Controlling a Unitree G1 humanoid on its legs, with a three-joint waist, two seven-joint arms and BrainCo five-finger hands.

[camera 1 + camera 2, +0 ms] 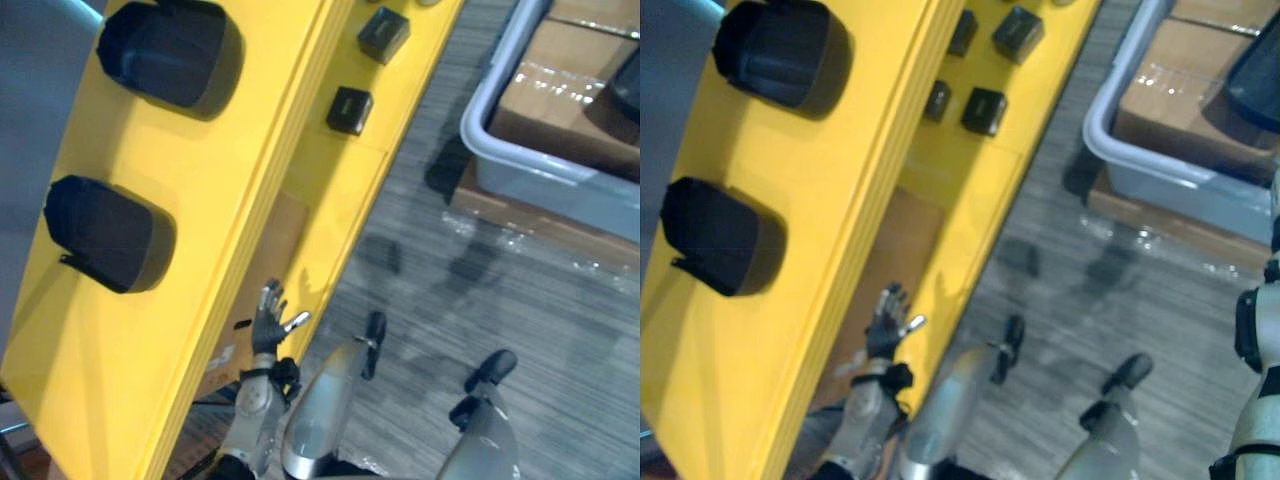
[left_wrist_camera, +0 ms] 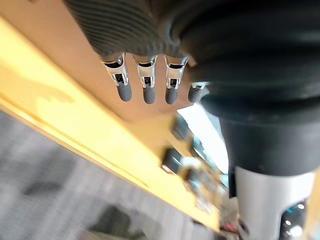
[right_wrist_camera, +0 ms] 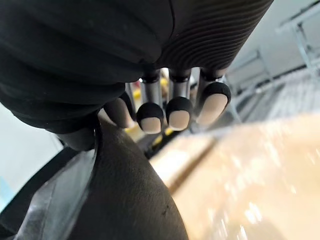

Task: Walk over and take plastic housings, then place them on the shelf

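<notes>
"While the right hand (image 3: 178,111) has its fingers (image 3: 150,118) curled over the rim of a dark plastic housing (image 3: 120,200), which step would the robot be judged to be in?"

"The taking, most likely. That housing sits right under the fingertips and against the palm, and pale cardboard shows just beyond them, so the hand looks to be at the grey tote (image 1: 520,150), not at the yellow shelf (image 1: 200,250)."

"And the left hand (image 1: 268,322)?"

"Its fingers (image 2: 146,85) are straight and spread, grasping nothing. They hang just beside the shelf's lower edge."

"What does the next move call for?"

"Probably lifting the housing clear of the tote's rim, then turning and carrying it across the carpet to the shelf, which lies well apart from the right fingers. The grip has to hold on a smooth, rounded shell."

"What do the containers hold?"

"The tote has a brown cardboard box (image 1: 560,100) inside it. On the shelf's top board, well beyond the left fingers, two more housings (image 1: 170,55) already rest one beside the other. Small black boxes (image 1: 349,110) lie on the lower board, nearer those fingers."
</notes>
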